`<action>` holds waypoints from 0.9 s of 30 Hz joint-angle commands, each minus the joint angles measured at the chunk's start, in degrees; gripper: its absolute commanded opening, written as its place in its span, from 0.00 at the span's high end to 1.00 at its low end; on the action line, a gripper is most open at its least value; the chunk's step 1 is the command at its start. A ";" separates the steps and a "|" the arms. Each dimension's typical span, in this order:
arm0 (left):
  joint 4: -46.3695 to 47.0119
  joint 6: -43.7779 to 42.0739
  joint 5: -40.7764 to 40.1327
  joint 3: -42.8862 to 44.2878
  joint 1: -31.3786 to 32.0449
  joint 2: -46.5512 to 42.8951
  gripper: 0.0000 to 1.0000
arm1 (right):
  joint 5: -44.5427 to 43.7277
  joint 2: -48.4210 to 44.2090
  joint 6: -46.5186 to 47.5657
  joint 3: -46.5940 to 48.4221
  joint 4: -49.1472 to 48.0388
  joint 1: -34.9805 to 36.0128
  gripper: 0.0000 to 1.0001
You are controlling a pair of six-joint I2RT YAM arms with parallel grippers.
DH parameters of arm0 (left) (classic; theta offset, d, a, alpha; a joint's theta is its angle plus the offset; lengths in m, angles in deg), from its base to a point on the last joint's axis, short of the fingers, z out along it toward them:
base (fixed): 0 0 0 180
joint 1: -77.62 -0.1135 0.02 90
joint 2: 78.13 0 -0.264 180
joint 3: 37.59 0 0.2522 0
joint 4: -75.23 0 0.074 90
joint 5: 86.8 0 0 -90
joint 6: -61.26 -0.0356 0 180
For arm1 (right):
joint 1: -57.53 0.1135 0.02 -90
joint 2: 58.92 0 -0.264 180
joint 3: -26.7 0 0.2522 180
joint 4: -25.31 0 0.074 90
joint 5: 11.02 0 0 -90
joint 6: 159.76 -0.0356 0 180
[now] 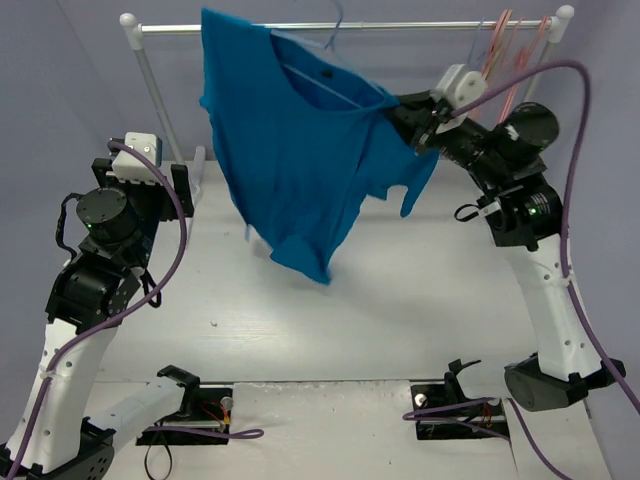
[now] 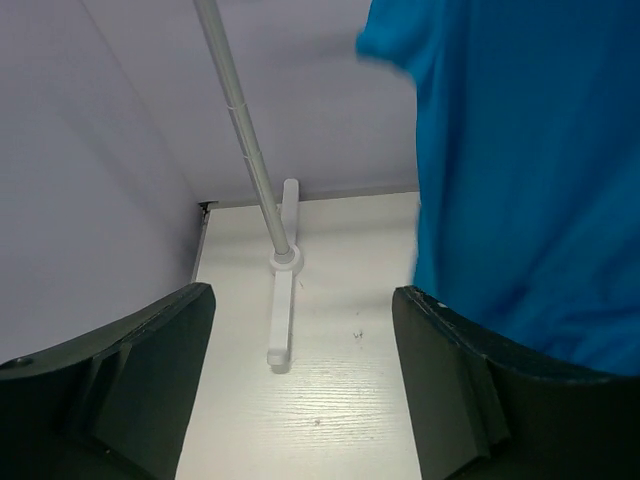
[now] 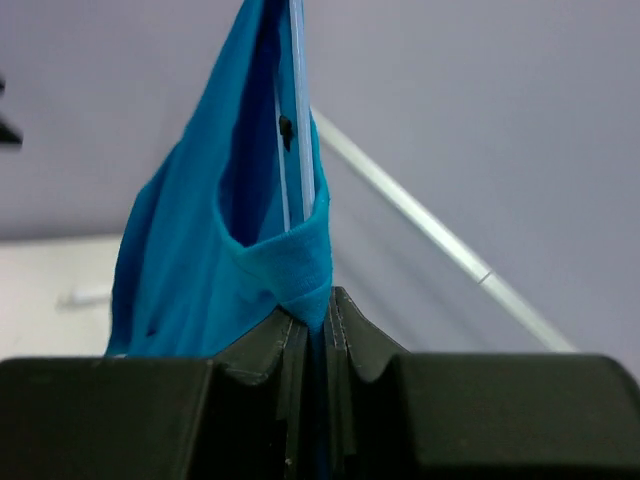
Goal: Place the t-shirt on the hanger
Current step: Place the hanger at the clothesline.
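Observation:
The blue t-shirt (image 1: 290,160) hangs crooked under the rail. The light-blue hanger (image 1: 322,82) sits inside its neck opening, and the hook rises toward the rail. My right gripper (image 1: 414,128) is shut on the shirt's fabric edge at the right shoulder. In the right wrist view the t-shirt (image 3: 200,250) is pinched between the closed jaws of that gripper (image 3: 320,315), and the hanger (image 3: 300,110) wire runs up inside the cloth. My left gripper (image 1: 147,178) stands open and empty to the left of the shirt. In the left wrist view it (image 2: 300,320) holds nothing, with the t-shirt (image 2: 530,170) off to its right.
A white clothes rail (image 1: 420,26) spans the back. Its left post (image 2: 240,120) stands on a white foot (image 2: 282,300) just ahead of my left gripper. Several pink hangers (image 1: 505,45) hang at the rail's right end, above the right arm.

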 commanded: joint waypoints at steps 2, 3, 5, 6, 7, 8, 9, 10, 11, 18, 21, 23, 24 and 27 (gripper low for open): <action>-0.60 2.34 -3.39 3.57 -0.43 1.26 0.28 | -3.27 0.15 -8.82 6.84 -19.62 -0.38 1.00; -0.86 3.65 -3.48 3.66 -0.43 1.34 0.28 | -3.63 0.24 -9.80 6.85 -20.49 -0.29 1.00; -1.48 4.63 -4.18 3.84 -0.43 1.34 0.28 | -3.89 0.24 -10.07 6.67 -18.84 -0.29 1.00; -1.83 5.07 -4.71 3.92 -0.43 1.43 0.28 | -3.20 0.32 -10.50 6.67 -16.48 -0.12 1.00; -2.09 5.60 -5.67 3.92 -0.43 1.35 0.28 | -2.93 0.15 -10.77 6.50 -15.24 -0.20 1.00; -2.44 5.86 -6.03 3.92 -0.43 1.43 0.28 | -2.49 -0.37 -11.82 5.10 -14.36 -0.20 1.00; -2.88 6.04 -6.29 3.92 -0.34 1.35 0.28 | -1.79 -0.64 -12.09 4.22 -12.44 -0.29 1.00; -3.23 6.48 -6.21 3.75 -0.42 1.34 0.28 | -0.65 -0.99 -12.26 3.43 -11.46 -0.20 1.00; -3.58 6.74 -6.12 3.66 -0.43 1.43 0.28 | 0.06 -1.78 -13.57 1.50 -10.75 -0.20 1.00; -7.80 9.90 -3.84 2.87 -0.43 2.31 0.28 | -5.54 -4.51 -20.34 -5.53 -7.41 -0.03 1.00; -9.29 11.92 -2.79 2.61 -0.43 2.75 0.28 | -12.67 -5.83 -21.84 -8.08 -8.98 0.32 1.00; -10.35 13.33 -2.17 2.96 -0.43 3.19 0.28 | -17.22 -6.00 -21.85 -8.18 -9.17 0.32 1.00; -11.31 13.77 -1.82 3.13 -0.43 3.89 0.28 | -19.17 -5.74 -21.85 -7.75 -8.73 0.33 1.00; -13.34 15.27 -0.85 3.92 -0.43 5.21 0.28 | -25.50 -3.11 -21.85 -3.89 -4.70 0.33 1.00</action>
